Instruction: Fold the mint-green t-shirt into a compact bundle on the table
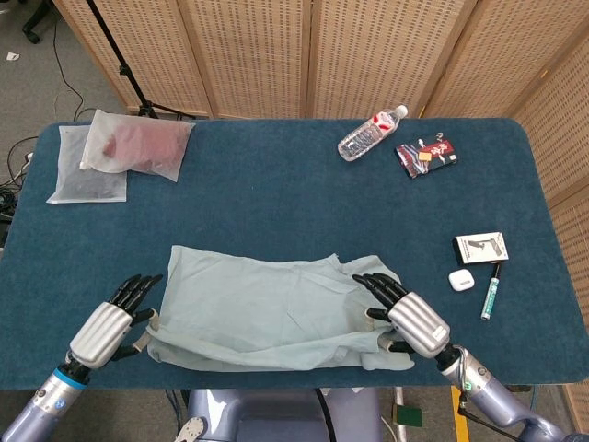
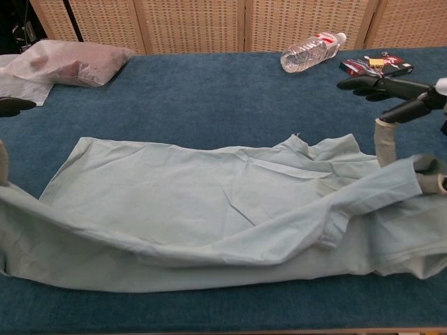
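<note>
While the mint-green t-shirt lies near the front edge of the dark blue carpeted table, its near side is held raised by the left hand and the right hand, each pinching a corner. Woven wicker screens are seen behind the table, and grey floor with cables at the far left.
</note>
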Available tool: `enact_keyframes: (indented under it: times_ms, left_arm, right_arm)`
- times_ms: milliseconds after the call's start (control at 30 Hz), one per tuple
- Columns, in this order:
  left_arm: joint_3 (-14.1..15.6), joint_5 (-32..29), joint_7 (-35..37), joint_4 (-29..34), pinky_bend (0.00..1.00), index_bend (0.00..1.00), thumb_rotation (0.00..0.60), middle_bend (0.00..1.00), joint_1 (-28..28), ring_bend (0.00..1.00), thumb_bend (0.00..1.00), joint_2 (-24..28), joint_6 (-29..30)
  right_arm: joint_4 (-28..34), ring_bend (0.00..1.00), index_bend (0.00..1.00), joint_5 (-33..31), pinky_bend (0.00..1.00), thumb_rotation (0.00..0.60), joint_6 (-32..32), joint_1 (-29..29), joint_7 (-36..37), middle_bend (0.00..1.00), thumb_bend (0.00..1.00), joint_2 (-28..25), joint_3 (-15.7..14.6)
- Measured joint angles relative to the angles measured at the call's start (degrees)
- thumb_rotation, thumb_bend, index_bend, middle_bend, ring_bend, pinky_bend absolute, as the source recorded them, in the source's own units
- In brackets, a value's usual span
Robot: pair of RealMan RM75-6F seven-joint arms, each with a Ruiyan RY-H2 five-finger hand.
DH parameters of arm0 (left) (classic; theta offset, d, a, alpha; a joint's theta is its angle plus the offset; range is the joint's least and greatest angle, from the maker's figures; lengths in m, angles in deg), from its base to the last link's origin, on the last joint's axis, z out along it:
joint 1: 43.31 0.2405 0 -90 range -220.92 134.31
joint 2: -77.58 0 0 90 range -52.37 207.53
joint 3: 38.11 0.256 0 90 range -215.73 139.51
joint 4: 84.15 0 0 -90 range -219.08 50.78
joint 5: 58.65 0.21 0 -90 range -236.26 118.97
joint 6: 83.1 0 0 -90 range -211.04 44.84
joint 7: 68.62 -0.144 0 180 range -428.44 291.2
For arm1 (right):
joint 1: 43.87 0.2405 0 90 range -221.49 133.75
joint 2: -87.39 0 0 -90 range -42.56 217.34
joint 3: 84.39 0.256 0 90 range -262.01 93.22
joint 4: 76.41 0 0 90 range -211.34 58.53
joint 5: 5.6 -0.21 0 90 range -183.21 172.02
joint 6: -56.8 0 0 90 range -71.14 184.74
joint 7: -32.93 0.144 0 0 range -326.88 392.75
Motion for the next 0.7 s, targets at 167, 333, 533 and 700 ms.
enact_keyframes:
  times_ms: [167, 333, 533, 700]
  left_arm:
    - [-4.2, -8.2, -3.6, 4.3, 0.00, 0.76, 0.600, 0.00, -3.2, 0.00, 0.65, 1.6, -8.5]
    - [-8.9, -15.7, -6.2, 5.5, 0.00, 0.76, 0.600, 0.00, -7.0, 0.00, 0.65, 1.4, -16.1]
    - [-12.3, -20.6, -6.7, 4.3, 0.00, 0.76, 0.600, 0.00, -10.1, 0.00, 0.65, 0.0, -21.2]
    - [-13.9, -23.7, -6.5, 1.5, 0.00, 0.76, 0.600, 0.00, -11.9, 0.00, 0.65, -1.8, -24.5]
  right_arm:
    - [0.6, 0.00, 0.67, -6.0, 0.08, 0.600, -5.7, 2.3, -0.6, 0.03, 0.61, 0.2, 3.8]
    - [-0.8, 0.00, 0.67, -12.1, 0.08, 0.600, -11.5, 4.6, -1.7, 0.03, 0.61, 1.3, 7.4]
    - [-3.3, 0.00, 0.67, -17.2, 0.08, 0.600, -17.0, 7.2, -2.9, 0.03, 0.61, 2.9, 10.5]
    - [-5.4, 0.00, 0.67, -20.4, 0.08, 0.600, -21.0, 9.3, -5.6, 0.03, 0.61, 4.7, 12.3]
